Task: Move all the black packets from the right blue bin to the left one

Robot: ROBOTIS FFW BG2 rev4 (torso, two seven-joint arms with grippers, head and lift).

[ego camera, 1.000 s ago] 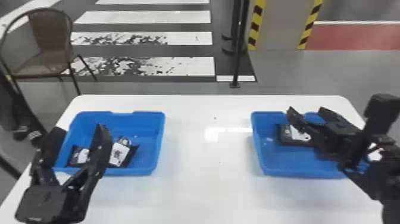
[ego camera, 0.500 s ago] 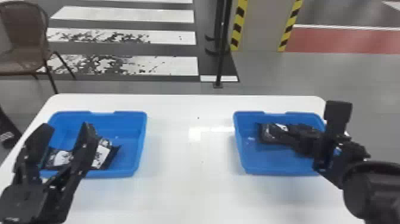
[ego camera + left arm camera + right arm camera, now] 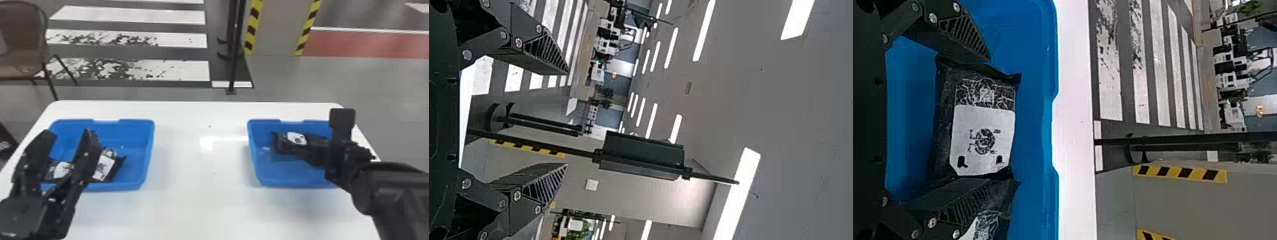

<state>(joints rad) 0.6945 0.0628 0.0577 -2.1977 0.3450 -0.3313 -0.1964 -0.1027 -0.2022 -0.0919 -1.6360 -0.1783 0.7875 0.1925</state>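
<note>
Looks like the right pincer point(image 3: 314, 153) has gone down into the right bin since a second ago, and the head view has swung a bit so everything sits further left. One white table point(image 3: 201, 198), its near edge cut off. Two blue bins on it, well apart: the left bin point(image 3: 127, 187) is partly blocked by the left pincer point(image 3: 68, 135), the right bin point(image 3: 284, 182) loses its right side behind the arm. Both pincers are released, fingers spread; the left one's empty, parked over its bin. Right wrist view has one black packet point(image 3: 984, 135) between the fingers, can't tell if they touch it, plus another packet point(image 3: 984, 227) half hidden by a finger and cut off, so at least two there. Left bin has two I can make out, a left packet point(image 3: 60, 169) partly covered and a right packet point(image 3: 103, 166).
</note>
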